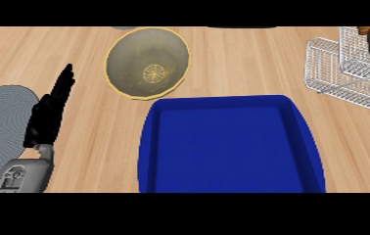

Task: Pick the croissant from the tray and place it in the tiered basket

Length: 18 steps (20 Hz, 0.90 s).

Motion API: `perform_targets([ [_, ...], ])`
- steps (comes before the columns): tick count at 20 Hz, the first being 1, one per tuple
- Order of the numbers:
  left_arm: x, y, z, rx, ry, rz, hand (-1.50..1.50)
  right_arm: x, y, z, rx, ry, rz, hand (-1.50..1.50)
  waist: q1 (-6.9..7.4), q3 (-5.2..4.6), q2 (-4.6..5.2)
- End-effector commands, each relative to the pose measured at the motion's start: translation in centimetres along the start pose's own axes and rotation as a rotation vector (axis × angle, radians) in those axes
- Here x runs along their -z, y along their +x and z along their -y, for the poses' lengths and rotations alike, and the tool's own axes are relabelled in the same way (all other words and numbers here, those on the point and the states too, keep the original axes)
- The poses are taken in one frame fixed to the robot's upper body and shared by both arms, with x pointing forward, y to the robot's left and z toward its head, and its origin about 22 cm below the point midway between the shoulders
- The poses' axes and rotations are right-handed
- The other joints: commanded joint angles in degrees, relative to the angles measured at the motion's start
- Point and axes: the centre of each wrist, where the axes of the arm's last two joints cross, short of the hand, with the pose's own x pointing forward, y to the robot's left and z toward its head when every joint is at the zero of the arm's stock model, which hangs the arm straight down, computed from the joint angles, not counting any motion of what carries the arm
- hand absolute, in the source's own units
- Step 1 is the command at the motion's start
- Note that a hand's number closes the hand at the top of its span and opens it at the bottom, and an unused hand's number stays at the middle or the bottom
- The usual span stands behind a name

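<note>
Left robot hand (pixel 49 112) rests straight-fingered at the left; right robot hand barely shows at the upper-right edge. No croissant shows in the tray (pixel 217 102), so a miss at the upper-right tiered basket (pixel 327 62) might pass unnoticed.

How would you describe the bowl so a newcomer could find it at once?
Start at the big blue tray on the wooden counter. Just beyond its far left corner lies the bowl, olive-grey with a pale yellow rim. Unlike the wire tiered basket at the right edge, it is solid, round and deep.
</note>
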Motion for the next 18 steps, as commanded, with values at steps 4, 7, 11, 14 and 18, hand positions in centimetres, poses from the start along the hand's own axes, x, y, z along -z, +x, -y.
perform_targets([
  [4, 0.7, 0.7, 0.3, -0.016, -0.004, 0.026, 0.00, 4.5, -5.2, 1.1, -0.264, -0.070, -0.074, 1.50, 0.73, 0.01, 0.28],
  [7, -1.4, -0.3, -0.3, 0.010, 0.004, 0.000, 0.00, 5.7, -8.8, 1.6, -0.279, -0.077, -0.076, 1.50, 0.68, 0.04, 0.03],
  [11, 1.0, -0.3, -0.5, 0.001, 0.016, 0.000, 0.00, 5.4, -8.8, 1.2, -0.239, -0.010, -0.020, 1.50, -0.36, 0.00, -0.06],
  [14, -0.7, -0.6, -1.4, 0.033, -0.012, 0.016, 0.00, 6.1, -11.3, -0.6, -0.242, 0.059, -0.022, 1.50, 0.45, 0.03, 0.06],
  [18, -0.3, -0.7, 0.1, 0.001, 0.000, 0.009, 0.00, 6.4, -14.0, -2.3, -0.155, 0.107, -0.017, 1.50, 0.41, 0.05, 0.21],
])
